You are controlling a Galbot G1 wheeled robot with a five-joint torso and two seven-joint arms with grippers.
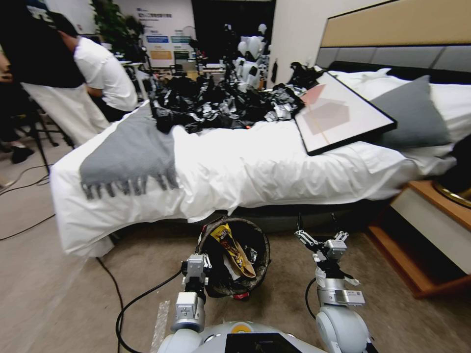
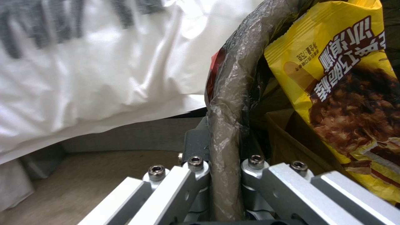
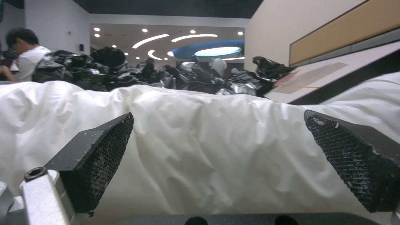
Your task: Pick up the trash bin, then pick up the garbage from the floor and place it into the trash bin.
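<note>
The trash bin (image 1: 263,247), its dark liner folded over the rim, sits in front of the bed, tipped toward me. Inside it stand a yellow snack packet (image 1: 229,244) and a brown paper bag (image 1: 245,267). My left gripper (image 1: 196,267) is shut on the near left part of the rim. In the left wrist view the fingers (image 2: 196,175) pinch the liner-covered rim (image 2: 227,118) beside the yellow packet (image 2: 342,81). A red piece (image 1: 240,295) shows under the bin's near edge. My right gripper (image 1: 321,242) hangs open to the right of the bin, its pads (image 3: 98,156) wide apart and facing the bedding.
The bed (image 1: 274,171) with a white duvet runs across ahead, carrying a grey throw (image 1: 130,152), a heap of black bags (image 1: 225,105), a framed picture (image 1: 338,115) and a grey pillow (image 1: 414,115). A wooden nightstand (image 1: 431,225) stands at right. A black cable (image 1: 122,304) lies on the carpet at left.
</note>
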